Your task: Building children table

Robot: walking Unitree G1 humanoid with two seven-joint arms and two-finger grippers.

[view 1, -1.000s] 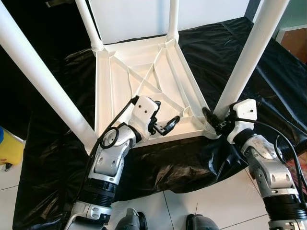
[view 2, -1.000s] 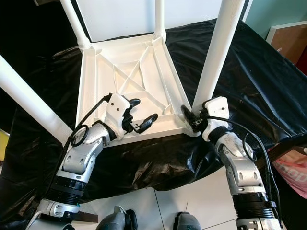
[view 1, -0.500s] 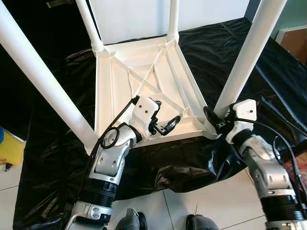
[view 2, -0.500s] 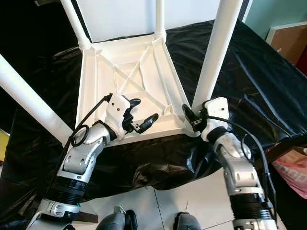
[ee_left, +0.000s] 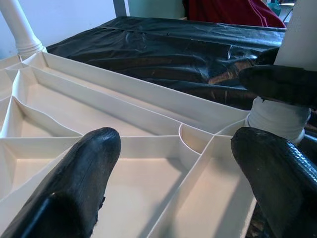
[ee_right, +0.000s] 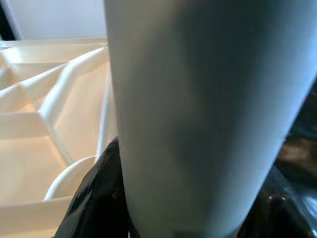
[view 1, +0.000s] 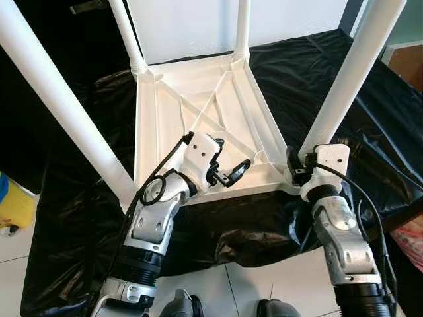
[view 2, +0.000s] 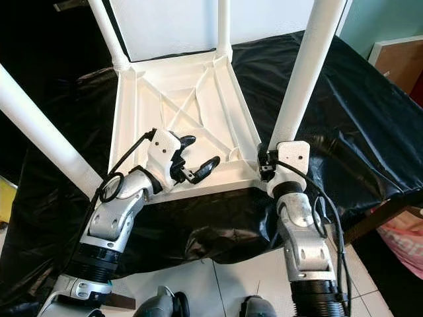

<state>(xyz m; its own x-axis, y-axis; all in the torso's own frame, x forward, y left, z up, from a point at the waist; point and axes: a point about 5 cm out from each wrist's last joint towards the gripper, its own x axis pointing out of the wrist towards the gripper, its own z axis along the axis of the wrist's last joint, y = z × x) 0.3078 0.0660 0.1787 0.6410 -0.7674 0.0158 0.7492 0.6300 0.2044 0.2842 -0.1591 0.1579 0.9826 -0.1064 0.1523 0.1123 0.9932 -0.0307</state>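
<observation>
The right gripper [view 1: 295, 166] holds the near white leg [view 1: 344, 86]; the left gripper [view 1: 228, 165] hovers wide open over the upside-down table [view 1: 198, 109].

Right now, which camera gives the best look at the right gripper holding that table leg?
The left eye view: the right gripper clasps the near right leg at its base. The right wrist view gives a blurred close-up; the left wrist view catches one fingertip.

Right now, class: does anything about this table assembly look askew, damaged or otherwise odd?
Nothing stands out. The white table lies upside down on the black sheet, its legs upright. The right gripper clasps the near right leg; the left gripper hovers open.
</observation>
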